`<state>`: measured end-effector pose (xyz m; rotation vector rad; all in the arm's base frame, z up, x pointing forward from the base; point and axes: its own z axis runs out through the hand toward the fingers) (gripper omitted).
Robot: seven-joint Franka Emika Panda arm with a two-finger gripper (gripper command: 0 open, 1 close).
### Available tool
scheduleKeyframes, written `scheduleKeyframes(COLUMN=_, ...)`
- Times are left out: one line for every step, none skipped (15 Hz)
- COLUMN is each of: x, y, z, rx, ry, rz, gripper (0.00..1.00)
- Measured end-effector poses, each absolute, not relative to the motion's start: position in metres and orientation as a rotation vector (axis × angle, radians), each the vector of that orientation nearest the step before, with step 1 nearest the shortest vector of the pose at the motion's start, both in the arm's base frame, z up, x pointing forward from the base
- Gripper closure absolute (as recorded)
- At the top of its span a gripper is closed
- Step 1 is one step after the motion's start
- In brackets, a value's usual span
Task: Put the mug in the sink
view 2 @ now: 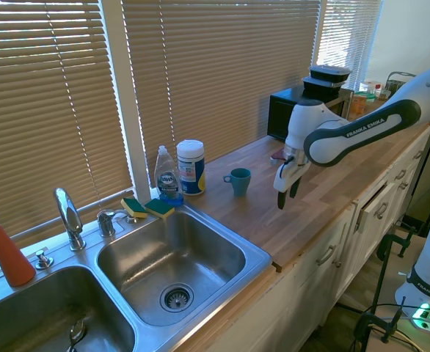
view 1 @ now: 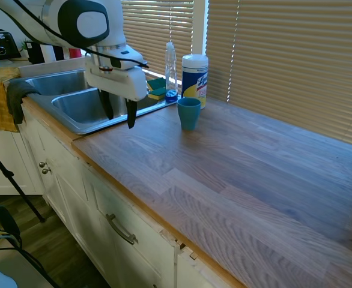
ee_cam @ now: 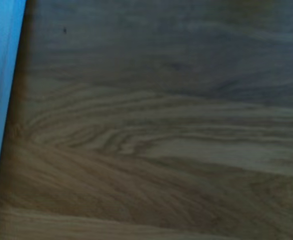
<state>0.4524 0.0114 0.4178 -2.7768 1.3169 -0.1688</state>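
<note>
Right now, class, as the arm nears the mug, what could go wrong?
1. The mug stands close beside the wipes canister and dish soap bottle; the open gripper may knock them over.
2. A finger could clip the mug's rim and tip it.
3. Carried low, the mug could strike the sink rim.

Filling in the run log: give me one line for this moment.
phase: approach | pincer: open, empty, above countertop | mug: upright on countertop beside wipes canister, untouched | sink: no mug inside
</note>
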Motion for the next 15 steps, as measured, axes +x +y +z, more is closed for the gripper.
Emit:
scheduleKeyframes(x=0.460, y=0.008, z=0.427, rx=-2.762, ry=1.330, rz=-0.193, gripper=0.00)
scheduleKeyframes(x=0.467, y=0.005, z=0.434, rx=-2.749, ry=1.343, rz=-0.211, gripper=0.00)
scheduleKeyframes(x=0.476, y=0.003, z=0.441, rx=-2.739, ry=1.350, rz=-0.229, gripper=0.00)
scheduleKeyframes(x=0.487, y=0.002, z=0.447, rx=-2.736, ry=1.349, rz=-0.248, gripper=0.00)
scheduleKeyframes(x=0.498, y=0.000, z=0.451, rx=-2.733, ry=1.350, rz=-0.265, gripper=0.00)
scheduleKeyframes(x=0.510, y=-0.002, z=0.454, rx=-2.729, ry=1.359, rz=-0.278, gripper=0.00)
scheduleKeyframes(x=0.522, y=-0.004, z=0.457, rx=-2.720, ry=1.372, rz=-0.293, gripper=0.00)
scheduleKeyframes(x=0.533, y=-0.007, z=0.460, rx=-2.711, ry=1.386, rz=-0.307, gripper=0.00)
scheduleKeyframes(x=0.543, y=-0.009, z=0.463, rx=-2.704, ry=1.393, rz=-0.319, gripper=0.00)
scheduleKeyframes(x=0.553, y=-0.010, z=0.466, rx=-2.697, ry=1.396, rz=-0.330, gripper=0.00)
scheduleKeyframes(x=0.564, y=-0.012, z=0.467, rx=-2.690, ry=1.403, rz=-0.334, gripper=0.00)
scheduleKeyframes(x=0.574, y=-0.013, z=0.467, rx=-2.686, ry=1.409, rz=-0.336, gripper=0.00)
scheduleKeyframes(x=0.584, y=-0.014, z=0.465, rx=-2.683, ry=1.413, rz=-0.335, gripper=0.00)
scheduleKeyframes(x=0.595, y=-0.016, z=0.461, rx=-2.681, ry=1.418, rz=-0.331, gripper=0.00)
scheduleKeyframes(x=0.606, y=-0.016, z=0.458, rx=-2.680, ry=1.422, rz=-0.325, gripper=0.00)
